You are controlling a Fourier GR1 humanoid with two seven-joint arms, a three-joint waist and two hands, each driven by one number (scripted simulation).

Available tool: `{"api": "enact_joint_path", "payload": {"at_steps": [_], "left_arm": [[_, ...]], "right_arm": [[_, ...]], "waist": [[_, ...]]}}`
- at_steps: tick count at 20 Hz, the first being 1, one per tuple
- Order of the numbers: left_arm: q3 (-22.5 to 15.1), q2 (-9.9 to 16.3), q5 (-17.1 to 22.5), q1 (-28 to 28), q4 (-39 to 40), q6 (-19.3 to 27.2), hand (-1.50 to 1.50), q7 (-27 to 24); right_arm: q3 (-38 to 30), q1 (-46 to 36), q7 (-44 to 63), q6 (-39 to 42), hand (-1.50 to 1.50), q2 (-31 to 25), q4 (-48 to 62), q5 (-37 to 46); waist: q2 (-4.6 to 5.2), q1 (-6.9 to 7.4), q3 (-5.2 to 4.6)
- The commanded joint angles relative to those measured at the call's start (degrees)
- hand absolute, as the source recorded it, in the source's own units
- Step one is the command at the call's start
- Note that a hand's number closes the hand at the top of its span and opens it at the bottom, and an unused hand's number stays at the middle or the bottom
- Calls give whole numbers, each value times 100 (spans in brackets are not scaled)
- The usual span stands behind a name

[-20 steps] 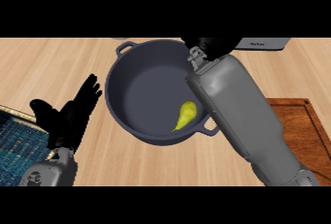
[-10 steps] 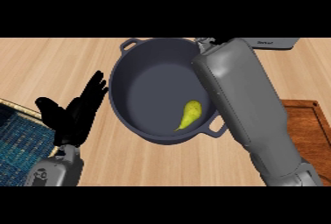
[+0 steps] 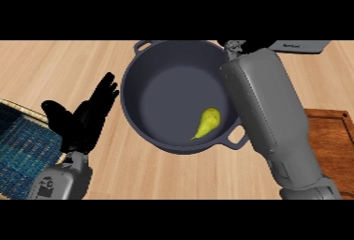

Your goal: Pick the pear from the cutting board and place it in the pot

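From my seat, the biggest thing under the head camera is the pale wooden counter top [image 3: 173, 173], its grain running across the whole view. On it sits the large dark grey oval pot [image 3: 155, 89] with loop handles at its far and near rims, taking up the middle of the view. My right grey forearm [image 3: 273, 122] crosses over the pot's right rim, running from the lower right edge up toward the far side. Of my right hand [image 3: 243, 45] I see only a small black part at the top, past the pot's far rim, and I cannot tell how its fingers stand or whether it has hold of anything.

At the right edge lies the reddish-brown wooden cutting board [image 3: 332, 136], partly hidden behind that forearm. At the lower left a blue woven cloth [image 3: 24, 145] reaches in from the edge.

My left hand [image 3: 79, 119] is black, resting open with straight fingers pointing up, just beside the pot's left wall and holding nothing.

The small yellow-green pear [image 3: 207, 123] lies inside the pot, on its floor near the right-hand, nearer wall, stem end pointing toward me.
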Motion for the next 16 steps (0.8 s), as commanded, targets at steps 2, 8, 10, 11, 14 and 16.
{"api": "enact_joint_path", "payload": {"at_steps": [2,8,10,11,14,16], "left_arm": [[-21,-6,21,-5,8,-47,0,-12],[-64,11,0,140,114,-127,0,-132],[86,88,-35,128,119,-32,0,-116],[90,-21,16,21,71,44,0,-60],[117,48,-28,126,123,18,0,-140],[106,32,-41,107,48,57,0,-81]], "right_arm": [[-378,260,1368,-1162,-150,56,-55,-452],[-74,235,1366,-2235,-150,56,-567,-207],[74,306,1243,-2539,-150,57,-795,364],[115,250,1267,-2583,-150,57,-898,618],[78,338,1362,-2655,-150,57,-1219,1160],[62,579,1362,-2672,-150,57,-1529,1345]], "waist": [[17,75,9],[-3,77,-3],[-26,-35,-3],[-45,-92,-5],[-72,-185,-7],[-108,-246,2]]}}
